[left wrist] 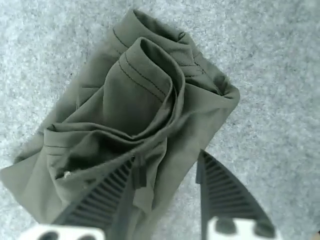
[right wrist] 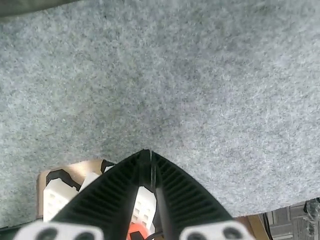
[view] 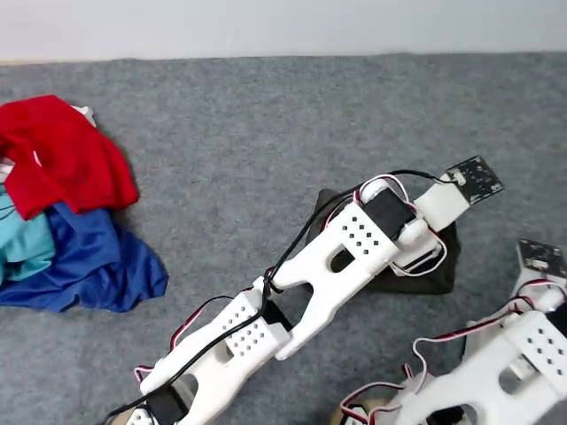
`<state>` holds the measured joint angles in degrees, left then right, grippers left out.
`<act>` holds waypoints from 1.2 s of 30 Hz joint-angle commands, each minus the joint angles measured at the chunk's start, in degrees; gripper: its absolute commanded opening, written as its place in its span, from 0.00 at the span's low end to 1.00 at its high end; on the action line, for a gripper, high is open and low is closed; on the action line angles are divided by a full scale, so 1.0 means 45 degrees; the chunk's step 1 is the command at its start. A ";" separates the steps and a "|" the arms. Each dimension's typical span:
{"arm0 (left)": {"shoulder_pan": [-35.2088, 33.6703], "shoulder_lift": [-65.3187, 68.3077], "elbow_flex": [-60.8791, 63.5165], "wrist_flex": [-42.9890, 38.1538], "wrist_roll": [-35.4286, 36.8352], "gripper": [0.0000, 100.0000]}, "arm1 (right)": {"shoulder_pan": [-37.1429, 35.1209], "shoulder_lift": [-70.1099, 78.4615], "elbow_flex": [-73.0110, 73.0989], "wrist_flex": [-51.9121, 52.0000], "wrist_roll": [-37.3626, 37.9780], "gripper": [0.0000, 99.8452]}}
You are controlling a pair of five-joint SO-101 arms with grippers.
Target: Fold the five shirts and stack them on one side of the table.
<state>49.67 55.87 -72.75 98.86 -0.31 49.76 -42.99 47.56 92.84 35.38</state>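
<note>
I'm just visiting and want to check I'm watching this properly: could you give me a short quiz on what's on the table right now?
1. True or false: the right gripper is shut and holding nothing.
2. What lies under the open left gripper? A a white towel, B an olive shirt, C a yellow shirt.
3. Fill in: the top shirt on the heap is ____.
Key: 1 true; 2 B; 3 red, the red shirt.

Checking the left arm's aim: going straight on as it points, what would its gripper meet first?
Probably the crumpled olive shirt, lying right under the open left gripper; the gap between them is hard to judge.
</note>
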 commanded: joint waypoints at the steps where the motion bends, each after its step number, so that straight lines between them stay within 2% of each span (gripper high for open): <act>1: -0.0078 -0.1465 -0.0615 0.0156 0.0059 0.18 | 0.0107 -0.0244 -0.0039 -0.0127 0.0098 0.02; 11: -0.2149 -0.4005 -0.0557 0.0332 0.0059 0.17 | 0.0049 -0.0244 -0.0059 -0.0147 0.0098 0.02; 19: -0.3438 -0.5021 -0.0557 0.0332 0.0059 0.06 | -0.0322 -0.0244 -0.0078 -0.0127 0.0625 0.02; 22: -0.3966 -0.5236 -0.0537 0.0352 -0.0410 0.03 | -0.0635 -0.0244 -0.0156 -0.0147 0.0684 0.02; 27: -0.4943 -0.5705 -0.0361 0.0352 -0.0703 0.00 | -0.1631 -0.0244 -0.0723 -0.0147 0.0606 0.02; 31: -0.5685 -0.6642 0.1123 0.0352 -0.0703 0.00 | -0.2862 -0.0205 -0.1895 -0.0166 0.0567 0.02; 36: -0.6369 -0.8654 0.4190 0.0352 -0.0742 0.00 | -0.5050 -0.0088 -0.3321 -0.0440 -0.1172 0.02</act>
<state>22.68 24.66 -59.65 99.30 -3.03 32.09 -42.99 37.89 91.96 33.98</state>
